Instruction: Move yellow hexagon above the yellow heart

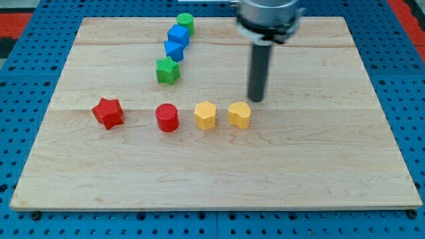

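The yellow hexagon (206, 115) sits near the board's middle. The yellow heart (240, 114) lies just to its right, a small gap between them. My tip (255, 99) is down on the board just above and to the right of the yellow heart, close to it but apart. It is well to the right of the hexagon.
A red cylinder (167, 117) and a red star (108, 112) lie in the same row to the hexagon's left. A green star (168, 70), two blue blocks (174, 50) (178, 34) and a green cylinder (185, 22) form a diagonal chain at the top. The wooden board (319, 166) rests on a blue pegboard.
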Controlling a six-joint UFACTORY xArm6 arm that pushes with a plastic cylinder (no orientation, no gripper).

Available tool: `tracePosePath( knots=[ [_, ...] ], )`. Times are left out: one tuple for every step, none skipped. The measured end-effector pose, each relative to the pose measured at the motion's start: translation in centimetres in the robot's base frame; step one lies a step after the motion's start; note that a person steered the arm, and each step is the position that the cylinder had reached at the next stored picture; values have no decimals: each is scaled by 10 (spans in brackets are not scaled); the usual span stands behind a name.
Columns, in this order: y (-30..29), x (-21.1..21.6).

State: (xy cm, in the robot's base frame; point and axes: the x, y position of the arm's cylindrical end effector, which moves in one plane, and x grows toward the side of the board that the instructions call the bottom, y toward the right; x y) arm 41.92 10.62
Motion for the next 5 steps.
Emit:
tracePosePath(
  knots=[
    [52, 91],
    [3, 140],
    [-46, 134],
    [-110, 111],
    [-139, 58]
  ],
)
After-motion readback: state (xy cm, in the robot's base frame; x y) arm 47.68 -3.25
